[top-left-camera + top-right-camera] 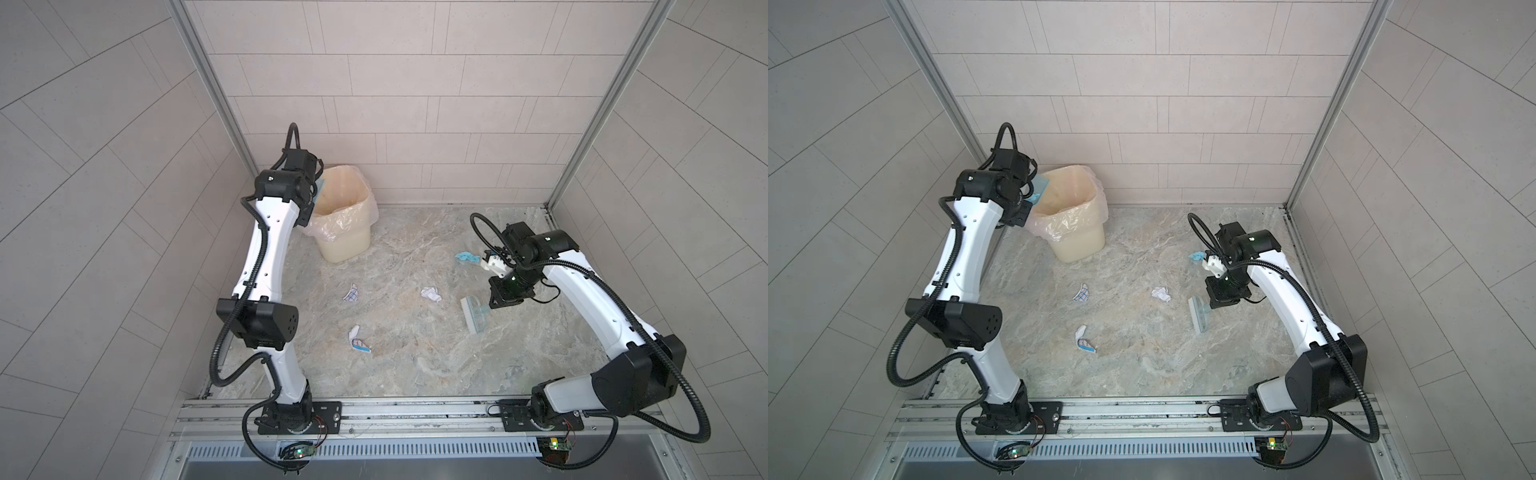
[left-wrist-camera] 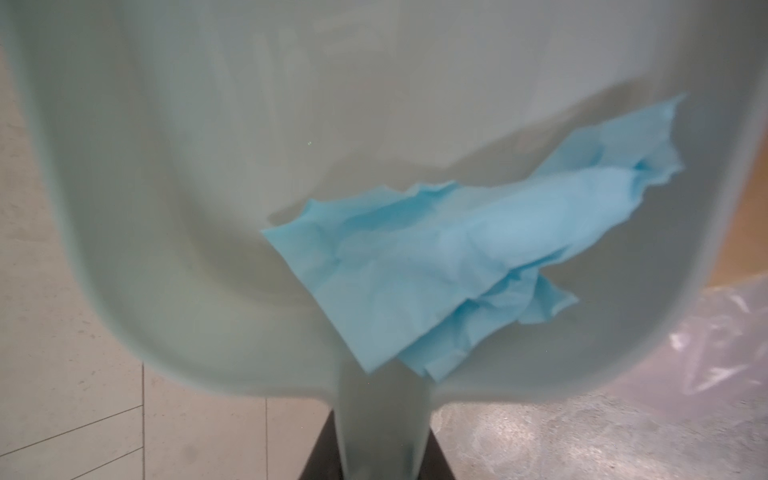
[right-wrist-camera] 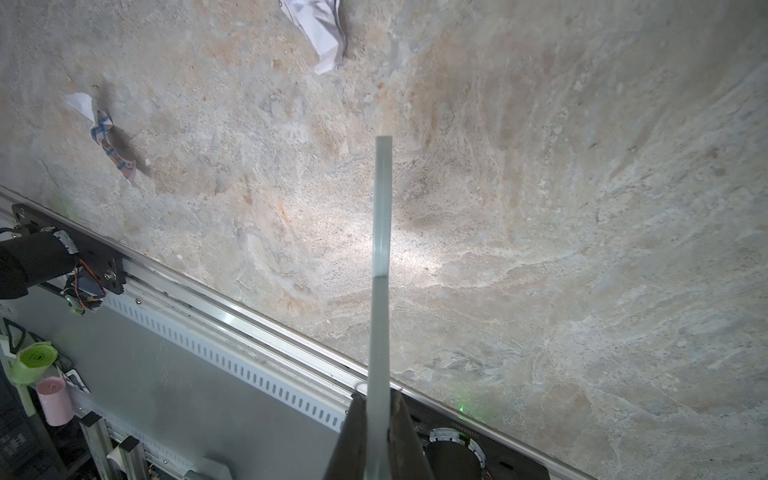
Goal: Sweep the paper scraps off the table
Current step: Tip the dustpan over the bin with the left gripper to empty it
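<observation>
**Left jaws:** set narrow, they clamp the stem-like handle of a pale blue translucent plastic dustpan [image 2: 208,187]. Its tray spreads directly ahead of them. A light blue crumpled paper scrap [image 2: 436,257] lies inside the tray, just ahead of the left jaws. In a top view the dustpan [image 1: 1040,186] sits at the rim of a cream plastic bin lined with a clear bag [image 1: 345,239], which stands just beyond the left jaws.

**Right jaws:** fully closed, they grip the handle of a pale blue brush with white bristles [image 1: 473,313]. The brush projects ahead of them over the grey-beige marble-patterned desk [image 1: 415,365]. Whether the bristles touch the desk cannot be told.

**Scraps on the desk:**
- A white crumpled paper scrap [image 1: 430,294] lies near the right jaws, past the brush.
- A teal-blue crumpled paper scrap [image 1: 466,257] lies near the right jaws, on their back-wall side.
- A white scrap with blue grid print [image 1: 351,293] and a white scrap with blue and red print [image 1: 359,340] lie well apart from both sets of jaws.
</observation>
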